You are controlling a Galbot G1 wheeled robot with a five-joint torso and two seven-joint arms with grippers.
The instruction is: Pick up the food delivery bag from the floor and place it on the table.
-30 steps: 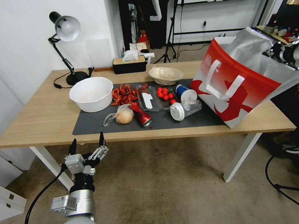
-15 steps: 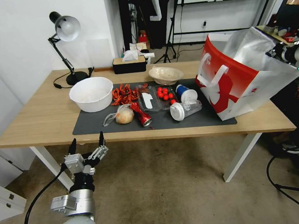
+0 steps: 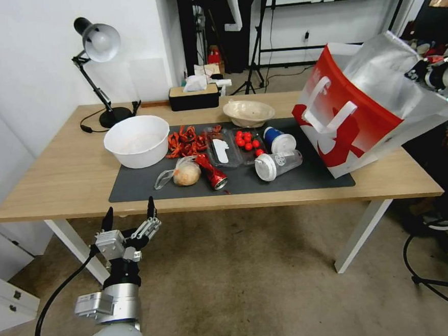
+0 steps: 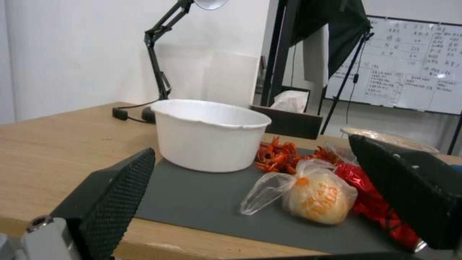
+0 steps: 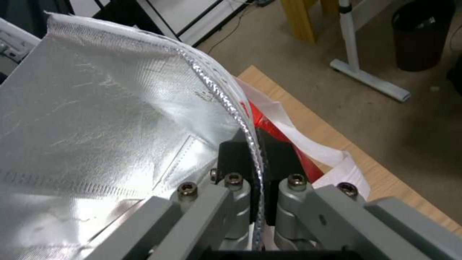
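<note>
The right gripper (image 5: pixel 254 151) is seen clamped on the top rim of the food delivery bag (image 3: pixel 355 110), its two black fingers (image 5: pixel 231 159) pressed together with the stitched foil edge pinched between them. In the head view the right gripper (image 3: pixel 422 75) is found at the far right, over the table's right end, at the bag's upper edge. The bag is held tilted, its open mouth leaning to the right and its silver lining (image 5: pixel 96 119) exposed. Its lower left corner is set on the table (image 3: pixel 55 174), at the right end of the dark grey mat (image 3: pixel 148 186), while the rest of the base cannot be judged as resting or lifted. The white strap handles (image 3: pixel 330 112) are seen hanging against the red front.

Just beside the bag on the mat, a clear cup with a white lid (image 3: pixel 277 164) and a blue cup (image 3: pixel 278 139) are laid. Farther left, cherry tomatoes (image 3: pixel 246 140), a red can (image 3: pixel 211 171), bagged bread (image 3: pixel 183 173), red peppers (image 3: pixel 185 141) and a white bowl (image 3: pixel 136 141) are set out. A desk lamp (image 3: pixel 99 69) and a tissue box (image 3: pixel 194 95) are placed toward the back edge.

The left gripper (image 3: pixel 129 214) is held low before the table's front edge, above the floor (image 3: pixel 253 289), its fingers spread apart around nothing.
</note>
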